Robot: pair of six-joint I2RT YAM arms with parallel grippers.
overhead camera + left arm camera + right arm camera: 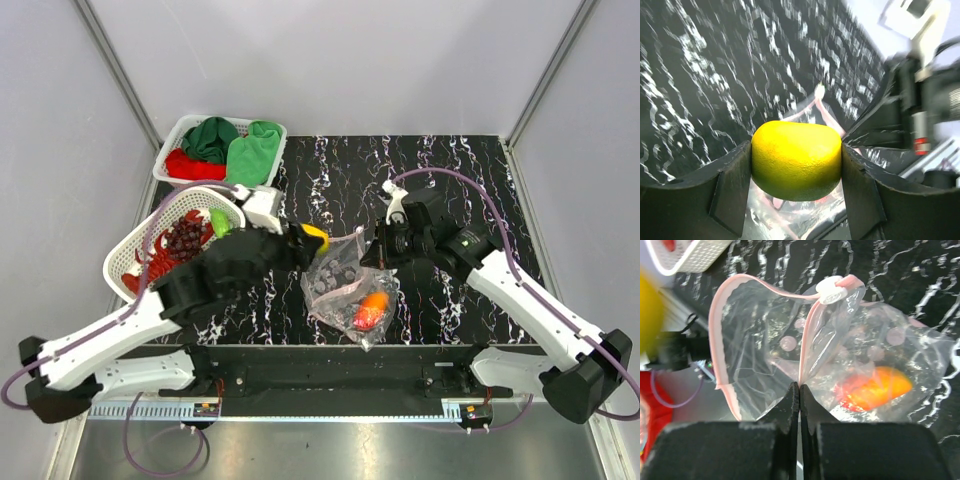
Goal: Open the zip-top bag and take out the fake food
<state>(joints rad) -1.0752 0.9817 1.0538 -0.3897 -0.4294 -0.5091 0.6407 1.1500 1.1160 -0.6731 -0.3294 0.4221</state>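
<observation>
Right tool (799, 390) pinches zip-top bag (760, 330) rim (orange fruit (875, 387) inside); left tool (796, 165) clamps yellow fruit (796, 150) near bag.

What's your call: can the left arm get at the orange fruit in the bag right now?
Probably not yet: the left gripper is full, shut on the yellow fruit. The right gripper holds the bag open, so the orange fruit looks reachable afterwards.

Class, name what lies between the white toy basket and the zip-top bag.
In the top view, the left gripper, clamped on a yellow fruit, lies between that basket and the zip-top bag.
</observation>
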